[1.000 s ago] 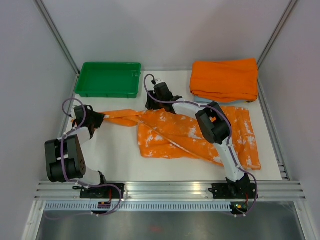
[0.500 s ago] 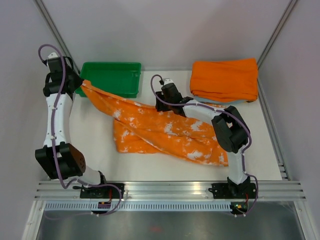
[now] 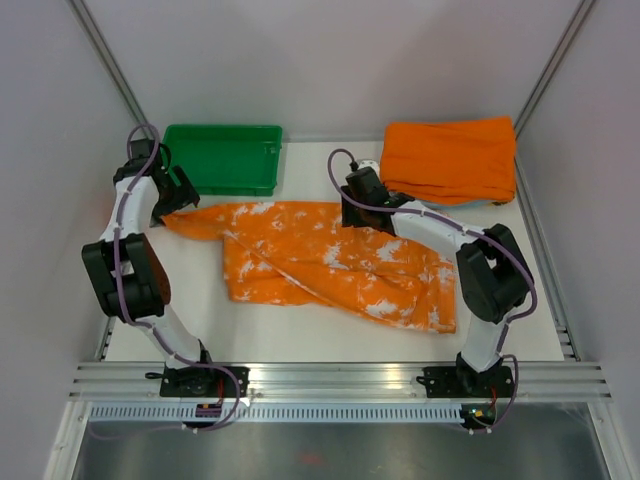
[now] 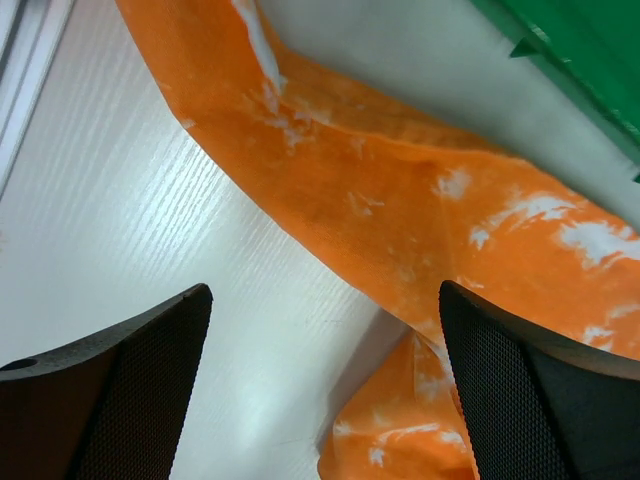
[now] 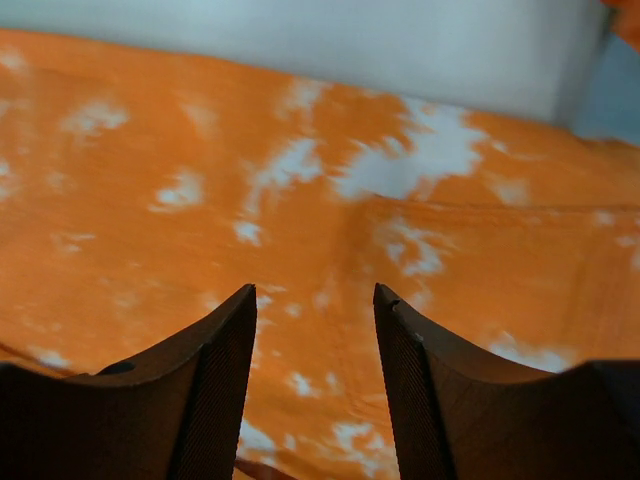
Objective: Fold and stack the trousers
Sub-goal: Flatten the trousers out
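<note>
Long orange white-splashed cloth trousers (image 3: 330, 260) lie spread across mid counter (image 3: 300, 335). Green rectangular plastic tray (image 3: 220, 158) sits behind their left end, folded plain orange cloth (image 3: 450, 158) behind their right end. Left gripper (image 3: 182, 204) is over the left leg tip, right gripper (image 3: 352, 214) at the far edge.

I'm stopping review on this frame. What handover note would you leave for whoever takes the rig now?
Left gripper: open, empty, above the trousers' left end near the green tray.
Right gripper: jaws apart over the trousers' far edge, no grip visible.
Trousers: rumpled mid-table, unfolded.
Done: no fold yet; plain orange folded cloth lies far right.
Left: fold the trousers, stack them.
</note>
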`<action>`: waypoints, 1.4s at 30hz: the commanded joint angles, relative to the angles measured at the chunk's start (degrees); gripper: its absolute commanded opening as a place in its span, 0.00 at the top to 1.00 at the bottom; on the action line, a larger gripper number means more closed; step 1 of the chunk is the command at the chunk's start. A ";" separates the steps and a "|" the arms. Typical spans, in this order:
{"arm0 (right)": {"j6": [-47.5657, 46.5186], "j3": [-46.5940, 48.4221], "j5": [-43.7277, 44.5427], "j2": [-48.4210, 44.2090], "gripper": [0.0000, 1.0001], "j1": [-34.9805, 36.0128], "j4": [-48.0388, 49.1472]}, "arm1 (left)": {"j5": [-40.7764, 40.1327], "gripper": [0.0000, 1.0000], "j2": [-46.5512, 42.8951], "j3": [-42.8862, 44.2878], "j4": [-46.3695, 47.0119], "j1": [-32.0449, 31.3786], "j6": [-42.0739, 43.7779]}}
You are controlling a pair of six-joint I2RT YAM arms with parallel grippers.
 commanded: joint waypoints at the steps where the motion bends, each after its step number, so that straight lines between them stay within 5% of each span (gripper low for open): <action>1: 4.23 -5.14 4.47 -5.13 0.42 -5.78 -6.75 | 1.34 0.00 -9.76 1.41 0.67 -0.62 1.49; 5: 7.23 -14.90 4.92 -9.44 0.41 -12.64 -4.49 | 6.86 0.00 -18.98 -4.02 2.25 -4.04 1.31; 8: 8.55 -20.44 2.10 -9.01 0.53 -17.22 -2.01 | 9.51 0.00 -25.75 -10.62 5.50 -9.57 -0.62; 12: 10.30 -22.30 2.19 -6.29 0.99 -17.84 -1.74 | 11.01 0.00 -29.72 -16.95 9.71 -17.66 -4.04; 18: 14.34 -24.57 9.12 -3.38 1.00 -21.17 -5.26 | 9.96 0.00 -31.83 -20.91 9.29 -25.40 -3.70; 28: 13.12 -28.02 8.08 -6.47 1.00 -41.72 -1.66 | 8.81 0.00 -41.32 -33.47 11.21 -26.37 -9.93; 35: 9.52 -20.47 5.97 -3.03 1.00 -45.88 -2.09 | 13.11 0.01 -42.03 -45.16 22.70 -26.64 -15.37; 42: 6.97 -21.60 -8.61 -11.97 1.00 -43.08 0.81 | 18.04 0.08 -37.81 -56.06 42.46 -27.95 -20.48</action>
